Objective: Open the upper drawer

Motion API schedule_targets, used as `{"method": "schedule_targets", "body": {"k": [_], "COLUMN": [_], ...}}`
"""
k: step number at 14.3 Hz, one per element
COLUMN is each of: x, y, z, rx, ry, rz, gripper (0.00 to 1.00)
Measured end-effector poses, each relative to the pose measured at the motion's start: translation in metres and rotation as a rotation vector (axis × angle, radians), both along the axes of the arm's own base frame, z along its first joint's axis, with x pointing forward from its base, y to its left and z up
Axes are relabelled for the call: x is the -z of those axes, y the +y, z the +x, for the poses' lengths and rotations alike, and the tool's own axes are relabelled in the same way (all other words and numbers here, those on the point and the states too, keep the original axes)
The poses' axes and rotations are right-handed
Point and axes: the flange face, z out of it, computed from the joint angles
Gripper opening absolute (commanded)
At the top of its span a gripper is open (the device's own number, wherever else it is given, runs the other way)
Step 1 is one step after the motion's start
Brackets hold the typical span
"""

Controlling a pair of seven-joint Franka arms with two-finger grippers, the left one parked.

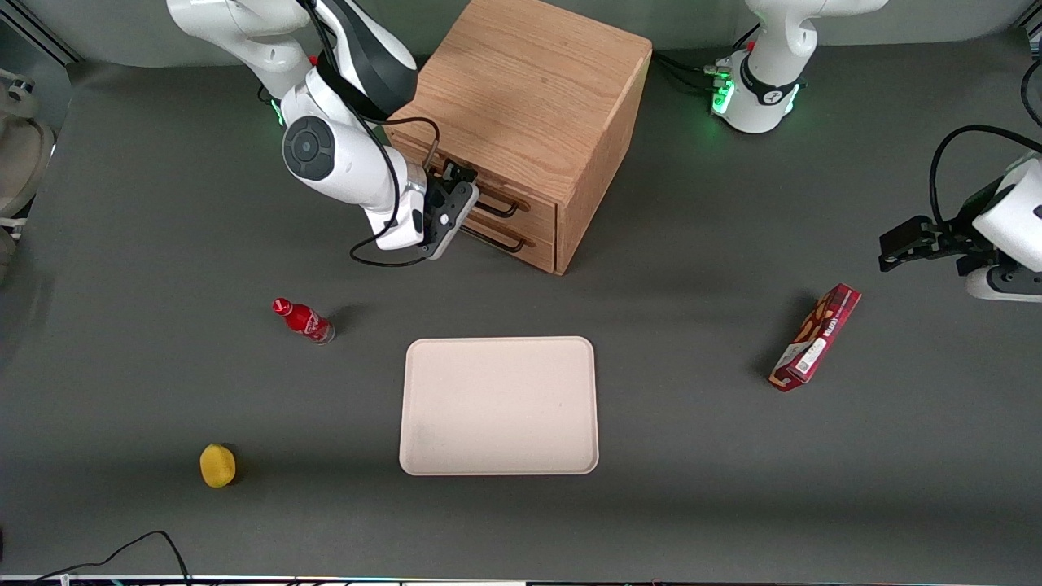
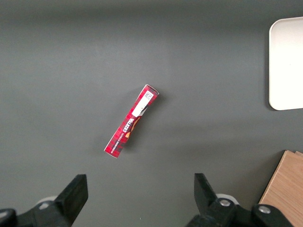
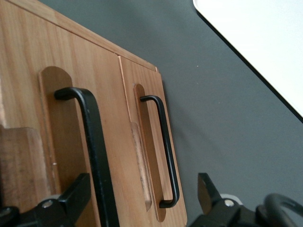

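The wooden cabinet (image 1: 529, 89) stands at the back of the table. Its upper drawer (image 1: 541, 213) looks shut, and its black bar handle (image 1: 498, 210) lies above the lower drawer's matching handle (image 1: 501, 242). My right gripper (image 1: 466, 195) is open right at the drawer fronts, level with the upper handle. In the right wrist view the upper handle (image 3: 92, 151) runs close in between my open fingers (image 3: 75, 198), just inside one of them. The lower handle (image 3: 164, 146) sits farther off, and the gripper (image 3: 142, 203) holds nothing.
A cream tray (image 1: 499, 405) lies nearer the front camera than the cabinet. A small red bottle (image 1: 303, 320) and a yellow fruit (image 1: 217, 465) lie toward the working arm's end. A red snack box (image 1: 816, 338) lies toward the parked arm's end and shows in the left wrist view (image 2: 131, 121).
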Motion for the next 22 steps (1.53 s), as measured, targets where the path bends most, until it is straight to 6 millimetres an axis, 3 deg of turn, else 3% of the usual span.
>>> {"method": "schedule_targets", "body": {"k": [7, 16, 22], "x": [-0.002, -0.001, -0.01], "y": [-0.023, -0.057, -0.1], "z": [0.023, 0.098, 0.152], "rx": [-0.013, 0.012, -0.011], "ry": [-0.059, -0.1, -0.107], "rz": [-0.032, -0.041, -0.037], "gripper": [1.0, 1.0, 1.0]}}
